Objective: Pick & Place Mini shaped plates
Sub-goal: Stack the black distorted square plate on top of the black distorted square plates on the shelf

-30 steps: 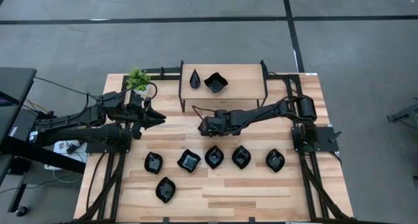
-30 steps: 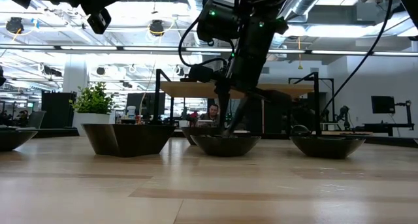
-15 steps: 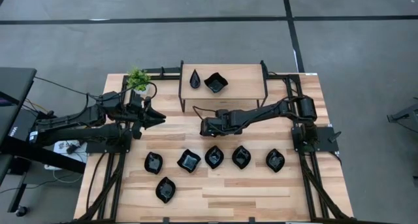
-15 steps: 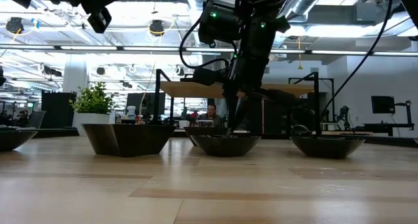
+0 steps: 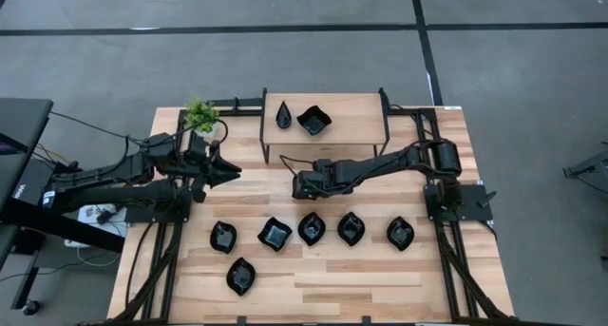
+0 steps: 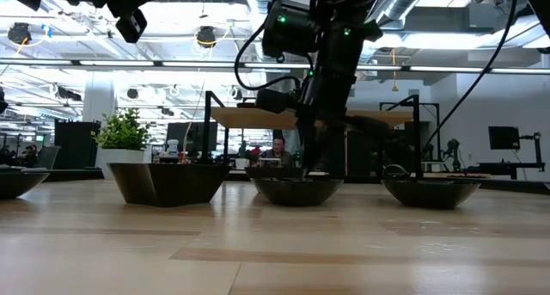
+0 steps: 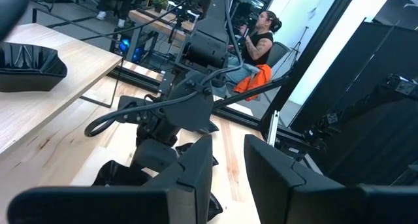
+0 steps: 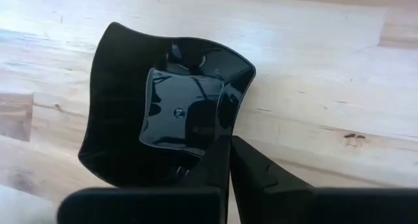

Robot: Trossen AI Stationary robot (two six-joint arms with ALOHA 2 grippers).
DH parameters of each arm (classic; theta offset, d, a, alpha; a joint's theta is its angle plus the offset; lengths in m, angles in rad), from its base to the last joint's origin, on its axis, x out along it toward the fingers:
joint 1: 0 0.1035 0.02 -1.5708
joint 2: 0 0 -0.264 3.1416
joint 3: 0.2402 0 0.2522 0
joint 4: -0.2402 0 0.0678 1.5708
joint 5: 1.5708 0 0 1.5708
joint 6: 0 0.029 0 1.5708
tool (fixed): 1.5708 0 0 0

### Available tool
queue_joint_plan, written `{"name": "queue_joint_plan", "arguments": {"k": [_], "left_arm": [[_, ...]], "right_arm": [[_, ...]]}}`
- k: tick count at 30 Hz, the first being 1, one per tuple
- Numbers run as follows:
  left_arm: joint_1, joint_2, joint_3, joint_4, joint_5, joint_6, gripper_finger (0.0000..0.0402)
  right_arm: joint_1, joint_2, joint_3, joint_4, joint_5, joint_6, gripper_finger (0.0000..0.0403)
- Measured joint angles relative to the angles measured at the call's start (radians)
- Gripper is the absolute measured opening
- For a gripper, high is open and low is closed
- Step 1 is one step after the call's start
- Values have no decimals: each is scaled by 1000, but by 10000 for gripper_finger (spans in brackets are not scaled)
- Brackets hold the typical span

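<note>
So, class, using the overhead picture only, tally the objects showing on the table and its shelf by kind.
Glossy black mini shaped plates: 8
Small green potted plant: 1
Total: 9

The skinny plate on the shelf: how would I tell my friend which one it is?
Find the raised wooden shelf at the back of the table. Two black dishes sit on it; yours is the teardrop plate nearer the green plant, narrow and pointed, while the wavy square dish beside it is wider.
</note>
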State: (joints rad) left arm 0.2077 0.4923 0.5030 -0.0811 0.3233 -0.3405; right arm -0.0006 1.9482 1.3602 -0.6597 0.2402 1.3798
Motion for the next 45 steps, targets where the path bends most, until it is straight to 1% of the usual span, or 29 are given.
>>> {"name": "queue_joint_plan", "arguments": {"k": [10,17,20,22,29,32,36,39,42,45], "left_arm": [[0,0,0,14,0,0,90],[0,0,0,22,0,1,90],[0,0,0,23,0,1,90],[0,0,0,23,0,1,90],[0,0,0,24,0,3,90],[0,0,0,27,0,3,90],[0,0,0,30,0,3,90],[0,0,0,35,-1,3,90],[0,0,0,38,-1,3,90],[0,0,0,39,-1,2,90]], "right_arm": [[0,-52,0,-12,-10,-50,0],[-4,-120,0,-23,-12,-125,0],[-10,-157,0,-20,-35,-180,0],[-17,-187,0,-13,-69,-235,0],[-37,-327,0,-6,-321,-459,0],[-52,-401,0,-6,-405,-540,0],[-97,-505,0,-9,-437,-654,0],[-155,-570,12,-48,-448,-724,0],[-225,-592,74,-156,-449,-832,0],[-304,-573,176,-275,-450,-966,0]]}}
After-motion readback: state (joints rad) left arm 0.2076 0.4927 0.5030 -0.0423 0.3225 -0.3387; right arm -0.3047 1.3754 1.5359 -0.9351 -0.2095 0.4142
